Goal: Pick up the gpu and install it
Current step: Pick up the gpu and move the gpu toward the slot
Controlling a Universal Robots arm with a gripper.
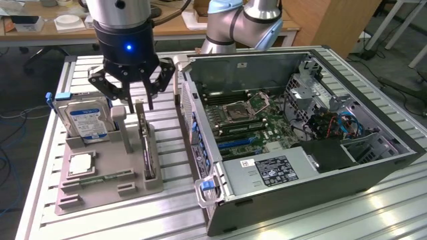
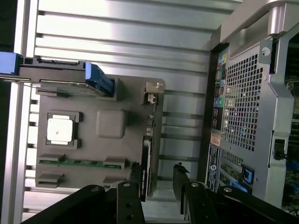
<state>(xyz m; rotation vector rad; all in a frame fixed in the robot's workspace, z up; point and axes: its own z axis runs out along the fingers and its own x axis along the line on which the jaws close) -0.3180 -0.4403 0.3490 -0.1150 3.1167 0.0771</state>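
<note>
Dark and seen edge-on, the gpu (image 1: 148, 150) stands upright in a grey holder (image 1: 100, 194) on the slatted table (image 1: 347, 220), its faces hidden. The gripper (image 1: 139, 105) hangs over its far end, fingers (image 2: 180, 179) open on either side, gripping nothing; whether they touch the card is unclear.

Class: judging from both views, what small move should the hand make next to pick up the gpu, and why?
Probably lower straight down a little. The hand is open above the gpu, which stands on edge in the tray; its fingers flank it without touching.
</note>
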